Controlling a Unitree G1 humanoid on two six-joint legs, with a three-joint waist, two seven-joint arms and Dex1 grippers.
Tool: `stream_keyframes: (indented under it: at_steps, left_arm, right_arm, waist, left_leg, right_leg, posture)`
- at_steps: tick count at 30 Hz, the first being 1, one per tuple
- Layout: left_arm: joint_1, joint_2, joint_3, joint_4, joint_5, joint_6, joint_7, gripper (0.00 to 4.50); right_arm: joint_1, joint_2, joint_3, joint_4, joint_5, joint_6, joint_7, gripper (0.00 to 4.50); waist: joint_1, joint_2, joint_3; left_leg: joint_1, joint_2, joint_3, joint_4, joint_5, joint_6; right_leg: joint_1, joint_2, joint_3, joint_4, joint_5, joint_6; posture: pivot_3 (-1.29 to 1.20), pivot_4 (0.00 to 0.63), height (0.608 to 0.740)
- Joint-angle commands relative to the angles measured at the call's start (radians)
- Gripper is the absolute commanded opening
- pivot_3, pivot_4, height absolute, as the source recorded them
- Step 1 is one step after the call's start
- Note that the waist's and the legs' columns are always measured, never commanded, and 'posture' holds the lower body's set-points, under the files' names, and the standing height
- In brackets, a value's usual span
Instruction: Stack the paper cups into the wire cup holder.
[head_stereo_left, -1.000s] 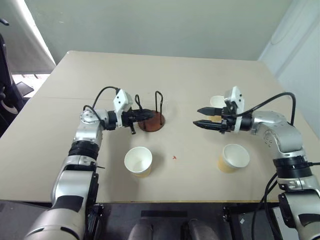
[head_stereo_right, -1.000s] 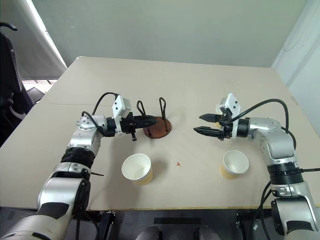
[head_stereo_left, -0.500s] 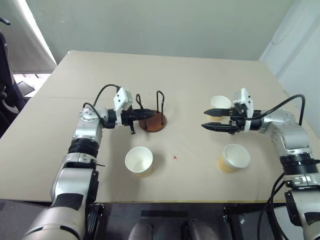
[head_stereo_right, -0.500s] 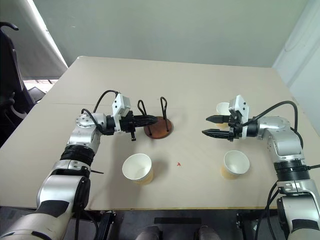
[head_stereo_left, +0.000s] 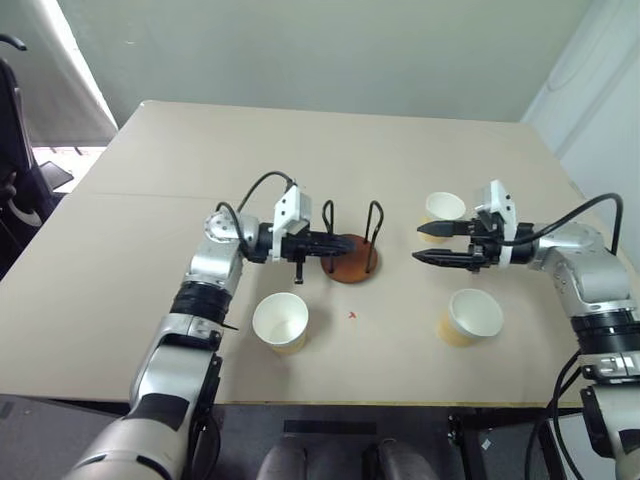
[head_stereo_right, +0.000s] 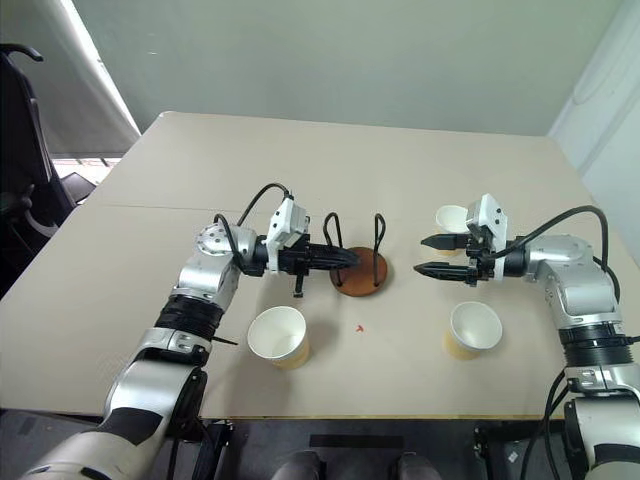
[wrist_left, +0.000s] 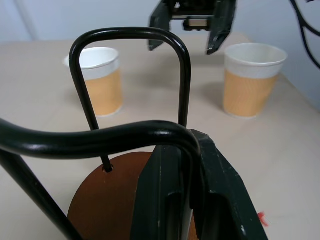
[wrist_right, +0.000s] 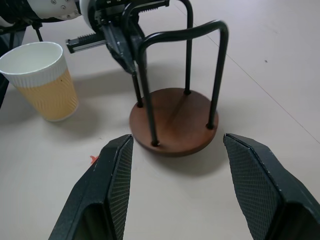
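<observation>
beige matte table (head_stereo_left: 200, 170) bears round brown wire cup holder (head_stereo_left: 352, 262).

**Beige table in a pale-walled corner**

A broad beige table (head_stereo_left: 330, 140) has a faint seam running across its left part and a small red mark (head_stereo_left: 350, 315) near the front. Behind it stands a plain grey-green wall (head_stereo_left: 320, 50); a white wall (head_stereo_left: 600, 110) runs along the right. Bright daylight falls at the left, beside a dark chair (head_stereo_right: 20, 160).
</observation>
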Motion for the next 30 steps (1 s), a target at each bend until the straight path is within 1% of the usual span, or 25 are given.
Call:
stream_keyframes:
  at_steps: [1, 8, 15, 20, 30]
  left_arm:
    - [0.007, -0.016, -0.011, -0.078, -0.029, 0.023, -0.007, 0.05]
    - [0.039, -0.055, -0.046, -0.116, -0.025, 0.042, -0.002, 0.05]
    - [0.047, -0.067, -0.066, -0.122, -0.019, 0.042, -0.005, 0.05]
    - [0.051, -0.074, -0.082, -0.123, -0.015, 0.031, 0.001, 0.05]
    - [0.063, -0.083, -0.103, -0.134, -0.016, 0.03, -0.01, 0.05]
  right_arm:
    - [-0.002, -0.028, -0.044, -0.032, 0.014, -0.003, 0.009, 2.87]
    - [0.002, -0.046, -0.047, -0.043, 0.017, 0.007, 0.008, 2.87]
    - [0.021, -0.07, -0.054, -0.068, 0.024, 0.027, 0.019, 2.87]
    - [0.039, -0.117, -0.06, -0.08, 0.031, 0.042, 0.07, 2.87]
    - [0.029, -0.169, -0.062, -0.096, 0.035, 0.066, 0.128, 2.87]
  waist:
    - [0.0, 0.0, 0.0]
    - [0.004, 0.0, 0.0]
    - [0.006, 0.0, 0.0]
    - [0.008, 0.0, 0.0]
    - [0.008, 0.0, 0.0]
  left_leg:
    - [0.0, 0.0, 0.0, 0.0, 0.0, 0.0]
    - [0.0, 0.0, 0.0, 0.002, -0.001, 0.001]
    - [0.0, 0.0, 0.001, 0.004, -0.001, 0.002]
    - [0.0, 0.0, 0.002, 0.006, -0.002, 0.003]
    - [0.0, 0.001, 0.013, 0.008, -0.003, 0.005]
  right_leg:
    - [0.0, 0.0, 0.0, 0.0, 0.0, 0.0]
    - [0.001, 0.0, 0.0, 0.0, 0.0, 0.001]
    - [0.002, 0.0, 0.0, 0.001, 0.001, 0.001]
    - [0.003, 0.0, 0.0, 0.0, 0.001, 0.002]
    - [0.004, 0.0, 0.001, 0.0, 0.001, 0.002]
  posture:
    - [0.0, 0.15, 0.74]
    - [0.0, 0.15, 0.74]
    - [0.0, 0.15, 0.74]
    - [0.0, 0.15, 0.74]
    - [0.0, 0.15, 0.74]
